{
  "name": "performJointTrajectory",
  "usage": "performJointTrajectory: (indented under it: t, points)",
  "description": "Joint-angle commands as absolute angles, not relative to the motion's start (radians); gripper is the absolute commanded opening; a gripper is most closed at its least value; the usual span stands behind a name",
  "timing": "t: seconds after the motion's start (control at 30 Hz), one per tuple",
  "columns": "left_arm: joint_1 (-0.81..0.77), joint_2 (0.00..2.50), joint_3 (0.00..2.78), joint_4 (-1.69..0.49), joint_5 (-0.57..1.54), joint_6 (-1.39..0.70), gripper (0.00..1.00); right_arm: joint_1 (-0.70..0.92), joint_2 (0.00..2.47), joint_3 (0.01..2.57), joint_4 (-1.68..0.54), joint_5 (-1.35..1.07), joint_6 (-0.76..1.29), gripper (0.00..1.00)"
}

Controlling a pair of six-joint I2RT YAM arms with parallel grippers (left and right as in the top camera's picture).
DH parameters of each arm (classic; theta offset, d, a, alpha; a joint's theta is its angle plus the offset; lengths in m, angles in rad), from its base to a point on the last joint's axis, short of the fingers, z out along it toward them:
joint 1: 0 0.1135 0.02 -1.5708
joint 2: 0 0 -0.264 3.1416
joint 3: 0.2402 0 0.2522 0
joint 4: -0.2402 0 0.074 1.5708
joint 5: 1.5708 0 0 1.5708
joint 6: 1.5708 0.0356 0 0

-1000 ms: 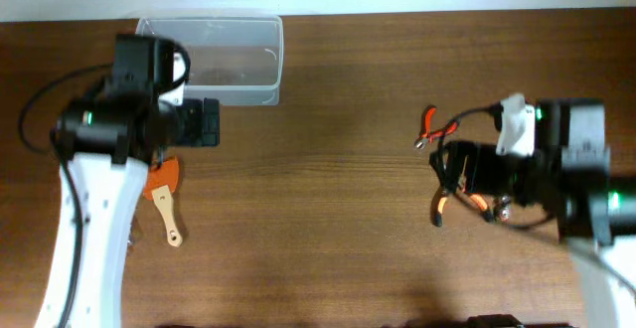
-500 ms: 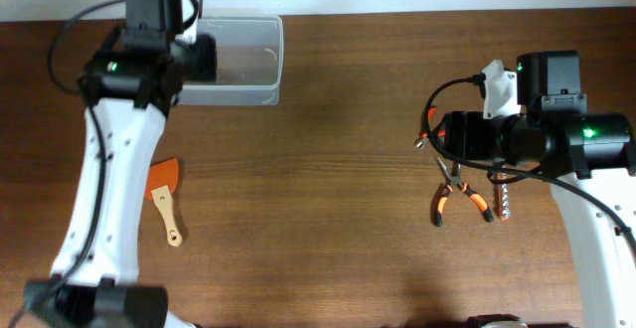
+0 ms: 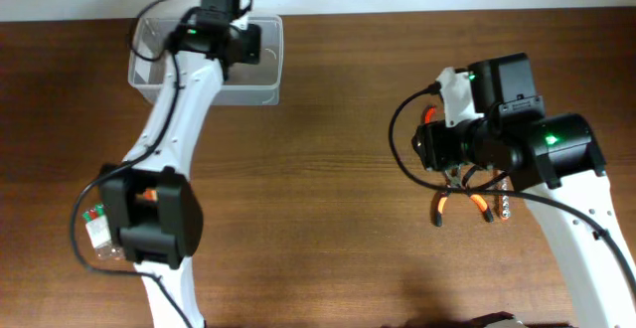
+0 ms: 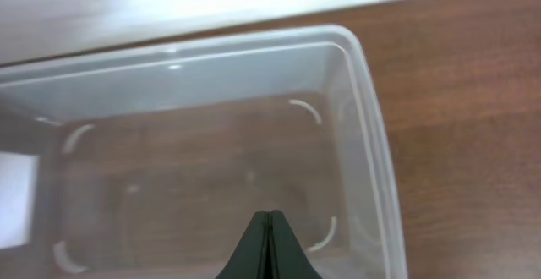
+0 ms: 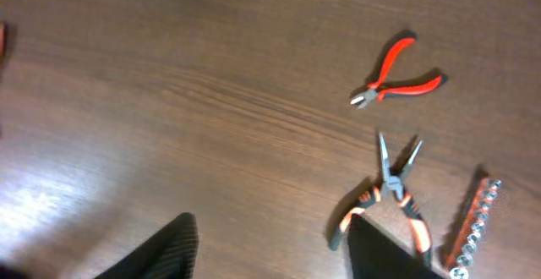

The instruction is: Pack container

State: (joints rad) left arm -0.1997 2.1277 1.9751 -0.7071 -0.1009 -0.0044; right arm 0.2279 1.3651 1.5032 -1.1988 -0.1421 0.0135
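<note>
Left gripper (image 4: 269, 232) shut empty above the clear rectangular plastic container (image 4: 373, 144); right gripper (image 5: 270, 232), jaws apart, could knock the orange-handled needle-nose pliers (image 5: 391, 190) askew dropping off-centre

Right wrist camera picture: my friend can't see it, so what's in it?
Three tools lie on a wooden table: small red-handled cutters, orange-and-black needle-nose pliers below them, and a strip of metal bits at the lower right. The right gripper shows at the bottom edge, its two dark fingers apart, holding nothing.

Red cutters (image 5: 374, 90), orange pliers (image 5: 391, 186), bit rack (image 5: 473, 225) on wooden table (image 5: 169, 101).
</note>
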Motion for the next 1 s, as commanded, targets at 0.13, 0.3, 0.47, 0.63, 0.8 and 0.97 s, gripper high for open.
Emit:
performJointTrajectory:
  t: [0.13, 0.3, 0.47, 0.63, 0.8, 0.97]
  points:
    - [-0.221, 2.226, 2.003, -0.690, -0.090, -0.015, 0.02, 0.249, 1.361, 1.525, -1.196, -0.118, 0.007, 0.42]
    - [-0.231, 2.280, 2.002, -0.733, -0.089, -0.015, 0.02, 0.249, 1.361, 1.525, -1.195, -0.118, 0.003, 0.29]
    - [-0.249, 2.291, 2.002, -0.764, -0.089, -0.015, 0.02, 0.249, 1.361, 1.525, -1.190, -0.113, 0.003, 0.12]
    - [-0.278, 2.291, 2.002, -0.793, -0.089, -0.015, 0.02, 0.249, 1.361, 1.525, -1.188, -0.093, 0.003, 0.12]
    - [-0.311, 2.291, 2.002, -0.809, -0.089, -0.015, 0.02, 0.249, 1.361, 1.525, -1.188, -0.093, 0.003, 0.12]
    - [-0.339, 2.291, 2.002, -0.833, -0.088, -0.015, 0.02, 0.249, 1.361, 1.525, -1.189, -0.093, 0.003, 0.12]
